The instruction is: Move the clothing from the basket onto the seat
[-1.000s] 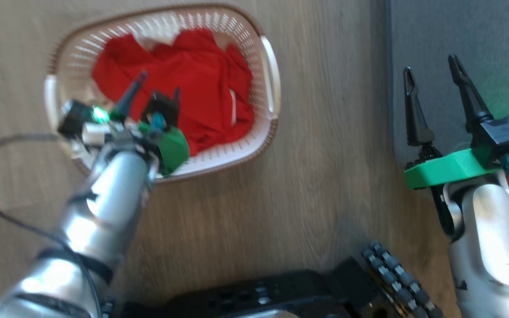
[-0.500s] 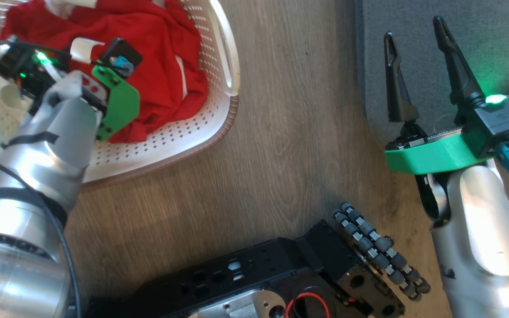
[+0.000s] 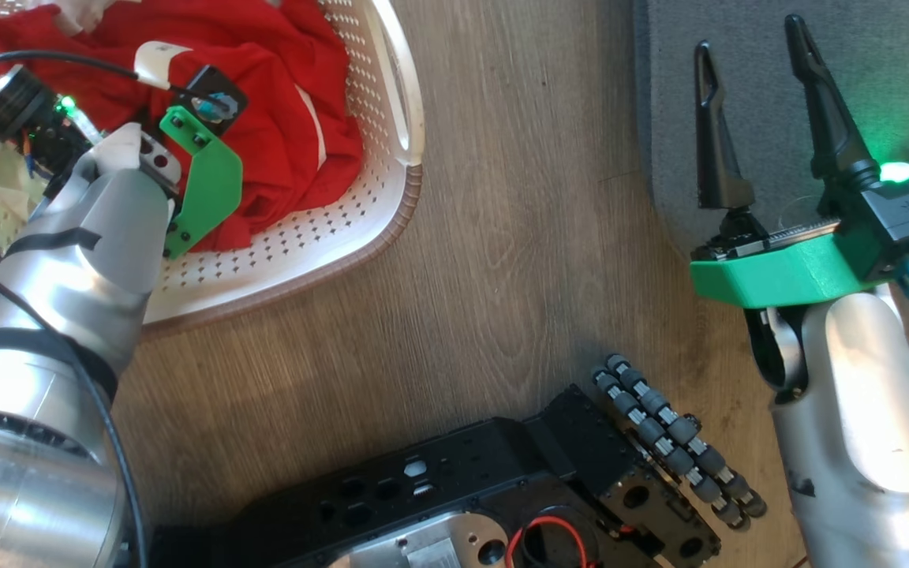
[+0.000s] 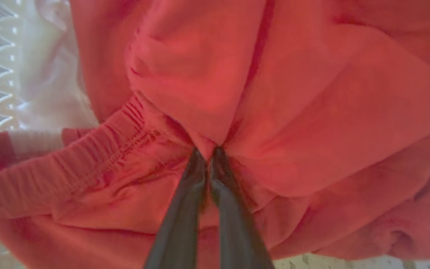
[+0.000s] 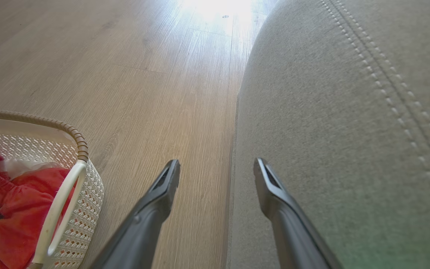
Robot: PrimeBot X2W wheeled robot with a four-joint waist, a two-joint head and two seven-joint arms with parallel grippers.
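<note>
Left tool (image 4: 208, 151) pinches the clothing (image 3: 281, 110) in the basket (image 3: 328, 237); right tool (image 3: 748, 35) stands open.
Head view: basket at 10 o'clock, seat (image 3: 880, 63) at 1 o'clock, bare wooden floor (image 3: 518, 237) between. Left wrist view: fingers closed on a red fold. Right wrist view: spread fingers straddle the seat's edge, basket corner at 8 o'clock.

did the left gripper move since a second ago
Yes. Against the basket, the left gripper went from over its near rim down into the clothing.
</note>
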